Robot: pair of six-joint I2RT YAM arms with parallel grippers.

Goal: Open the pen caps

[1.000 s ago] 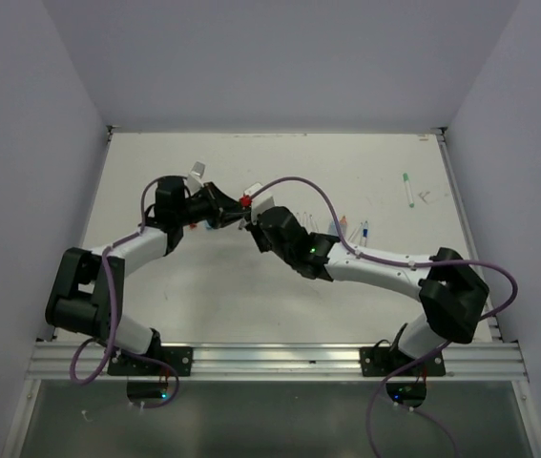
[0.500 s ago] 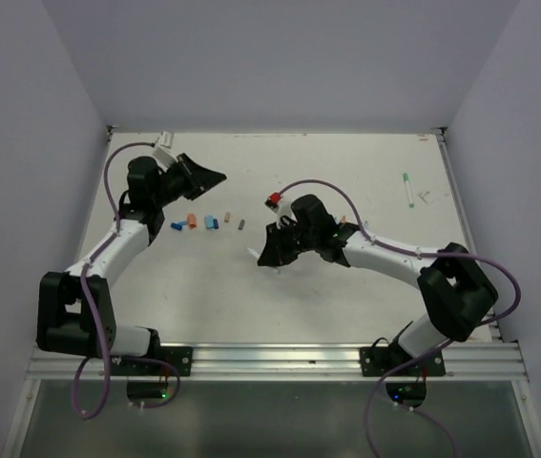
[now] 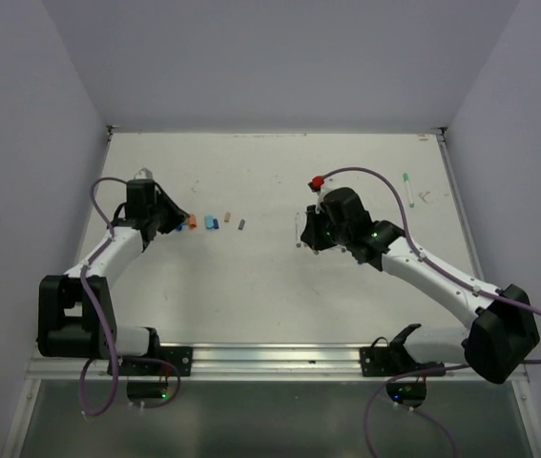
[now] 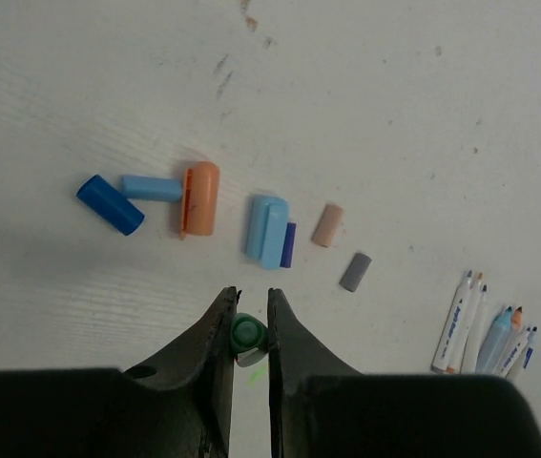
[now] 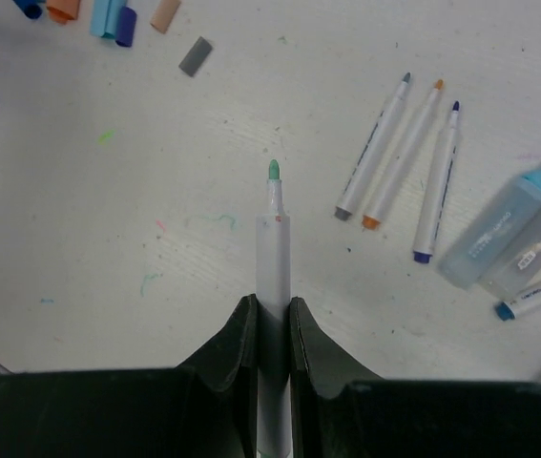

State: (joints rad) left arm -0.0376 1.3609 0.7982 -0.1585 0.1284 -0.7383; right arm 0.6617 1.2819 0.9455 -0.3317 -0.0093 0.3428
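Jaws of the left gripper [image 4: 253, 298] are clamped on a green cap [image 4: 248, 334], just short of the loose caps [image 4: 198, 197] on the table [image 4: 394, 114], while the right gripper [image 5: 272, 301] grips an uncapped green-tipped pen [image 5: 272, 243] whose tip points away beyond its jaws.

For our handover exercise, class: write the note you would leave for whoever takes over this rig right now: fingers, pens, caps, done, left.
Left gripper: fingers shut on the green cap.
Right gripper: fingers shut on the uncapped green-tipped pen.
Loose caps lie in a row ahead of the left gripper; uncapped pens ahead of the right.
Done: green pen opened.
Left: put cap and pen down; check the far pen, cap unclear.
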